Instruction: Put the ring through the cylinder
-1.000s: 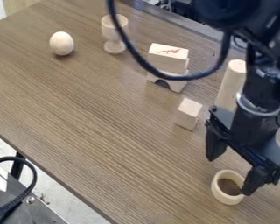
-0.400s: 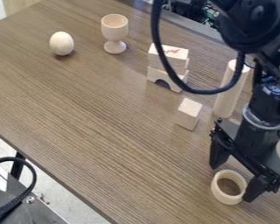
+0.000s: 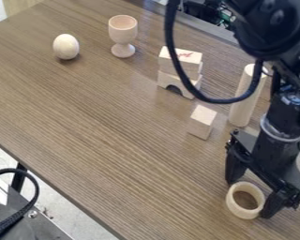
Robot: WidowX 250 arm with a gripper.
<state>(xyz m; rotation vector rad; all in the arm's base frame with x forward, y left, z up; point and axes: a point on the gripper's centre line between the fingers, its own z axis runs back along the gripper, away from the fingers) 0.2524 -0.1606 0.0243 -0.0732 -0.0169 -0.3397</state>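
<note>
1. The pincer is spread wide with nothing clamped in it, its two tips well parted.
2. The ring lies flat on the surface right at those tips, one on either side of it as seen from above; whether they touch it I cannot tell.
3. The cylinder stands upright beyond the pincer, up the view from it and apart from the ring.
4. Nearer the pincer than the stacked blocks is a small block; the goblet and egg are farthest from it.
5. The step in hand looks like lining up to grasp the ring.
6. Next, the pincer probably needs to settle a little lower if its tips are above the ring, then close evenly across the outer wall. After that comes a lift clear of the cylinder's top, centring over it, and a straight lowering.
</note>
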